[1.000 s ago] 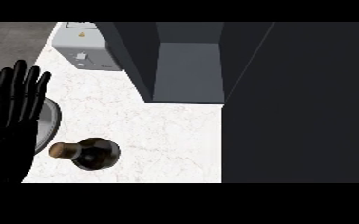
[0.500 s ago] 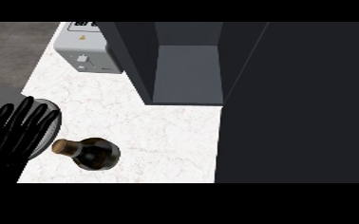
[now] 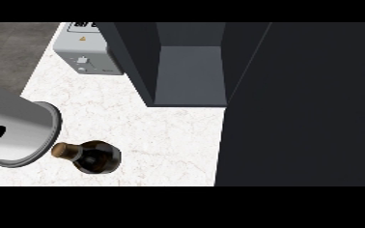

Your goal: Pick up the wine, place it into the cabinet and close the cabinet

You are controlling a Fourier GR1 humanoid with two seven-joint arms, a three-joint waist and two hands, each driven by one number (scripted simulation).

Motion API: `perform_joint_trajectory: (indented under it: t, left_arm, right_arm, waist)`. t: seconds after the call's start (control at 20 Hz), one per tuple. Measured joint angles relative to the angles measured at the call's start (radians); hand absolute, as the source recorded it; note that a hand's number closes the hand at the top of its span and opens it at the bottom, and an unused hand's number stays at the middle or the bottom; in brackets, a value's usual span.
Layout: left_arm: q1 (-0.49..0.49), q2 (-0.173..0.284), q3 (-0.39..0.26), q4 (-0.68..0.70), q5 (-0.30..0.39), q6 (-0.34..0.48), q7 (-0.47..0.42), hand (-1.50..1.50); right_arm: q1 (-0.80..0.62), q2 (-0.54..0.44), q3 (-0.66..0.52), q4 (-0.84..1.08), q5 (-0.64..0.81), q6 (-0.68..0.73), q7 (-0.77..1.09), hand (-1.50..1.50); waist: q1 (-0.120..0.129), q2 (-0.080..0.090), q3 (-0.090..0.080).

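Note:
The wine bottle (image 3: 89, 155) is dark with a brown cork top and stands on the white marble counter (image 3: 164, 135) at the lower left, seen from above. The cabinet (image 3: 189, 75) is at the top centre with its grey inside showing. Its dark door (image 3: 292, 106) hangs open and fills the right side. A grey round object stands at the left edge, just left of and above the bottle and apart from it. Neither hand shows in the head view.
A white toaster (image 3: 84, 50) sits at the back left, beside the cabinet's left wall. A dark grey floor strip (image 3: 21, 53) lies beyond the counter's left edge. Bare marble runs between the bottle and the cabinet opening.
The black left hand, raised at the left edge a second ago, has sunk and slid out of view; the grey object behind it now shows there. The view has shifted slightly right. The bottle stays put.

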Motion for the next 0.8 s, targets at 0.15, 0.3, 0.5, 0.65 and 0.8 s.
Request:
perform_joint_trajectory:
  t: [0.15, 0.3, 0.5, 0.65, 0.8]
  left_arm:
    - [0.011, 0.022, 0.057, -0.033, 0.076, 0.017, 0.048, -1.50]
    - [-0.012, 0.050, 0.092, -0.048, 0.124, 0.062, 0.096, -1.50]
    - [-0.008, 0.038, 0.111, -0.048, 0.136, 0.061, 0.131, -1.50]
    - [-0.015, 0.037, 0.128, -0.051, 0.144, 0.060, 0.157, -1.50]
    - [-0.048, 0.034, 0.114, -0.047, 0.116, 0.098, 0.174, -1.50]
  right_arm:
    - [-0.043, 0.006, 0.016, -0.010, 0.008, -0.025, 0.058, -1.50]
    - [-0.119, -0.002, 0.002, -0.016, 0.008, -0.054, 0.139, -1.50]
    - [-0.211, -0.016, -0.021, -0.021, 0.009, -0.085, 0.241, -1.50]
    - [-0.263, -0.026, -0.042, -0.026, 0.010, -0.104, 0.301, -1.50]
    - [-0.303, -0.026, -0.034, -0.031, 0.015, -0.124, 0.346, -1.50]
  waist:
    - [0.000, 0.000, 0.000]
    - [-0.002, 0.000, 0.000]
    - [-0.003, 0.000, 0.000]
    - [-0.005, 0.000, 0.000]
    - [-0.009, 0.000, 0.000]
